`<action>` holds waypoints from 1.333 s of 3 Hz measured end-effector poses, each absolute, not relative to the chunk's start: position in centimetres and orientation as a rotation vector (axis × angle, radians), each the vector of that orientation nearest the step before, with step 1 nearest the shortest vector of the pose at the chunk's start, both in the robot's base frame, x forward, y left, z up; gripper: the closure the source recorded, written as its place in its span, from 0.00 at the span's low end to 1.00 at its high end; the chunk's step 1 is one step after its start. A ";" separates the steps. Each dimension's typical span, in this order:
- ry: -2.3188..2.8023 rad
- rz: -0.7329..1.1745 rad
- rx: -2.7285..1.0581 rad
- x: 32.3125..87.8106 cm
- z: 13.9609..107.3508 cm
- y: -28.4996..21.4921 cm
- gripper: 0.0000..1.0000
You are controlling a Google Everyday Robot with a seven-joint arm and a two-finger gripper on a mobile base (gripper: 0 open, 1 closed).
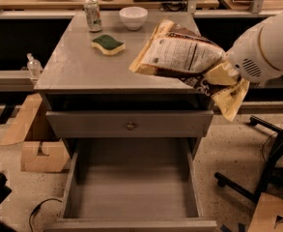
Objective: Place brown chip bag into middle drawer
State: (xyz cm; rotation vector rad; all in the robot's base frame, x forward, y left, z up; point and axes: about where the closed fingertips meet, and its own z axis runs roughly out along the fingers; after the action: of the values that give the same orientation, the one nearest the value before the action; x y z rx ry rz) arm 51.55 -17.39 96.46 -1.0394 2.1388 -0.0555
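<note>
- The pincer (221,74) comes in from the right on the end of the big white arm (269,47). It's clenched on the right end of the brown chip bag (179,57), though the foil mostly hides it.
- The bag is up in the air, clear of the counter (78,66), hanging over the front right corner. White back panel with the small print faces up, and a yellow-cream end droops down past the counter's edge.
- Straight below sits the closed drawer front (130,125) with the little round knob.
- Under that, the middle drawer (131,197) is pulled all the way out, with nothing on its bare grey floor. The bag is well above it and off to the right.
- Further back on the counter: a green-yellow sponge (107,44), a white bowl (133,17) and a soda can (92,14), all well apart from the bag.
- On the floor to the left there's a cardboard box (37,144).
</note>
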 end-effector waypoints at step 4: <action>2.254 0.243 -0.993 47.0 84.2 -18.6 1.00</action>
State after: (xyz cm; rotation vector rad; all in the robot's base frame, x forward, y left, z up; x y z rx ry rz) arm 46.97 -18.64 84.20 -0.9934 2.2544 0.2428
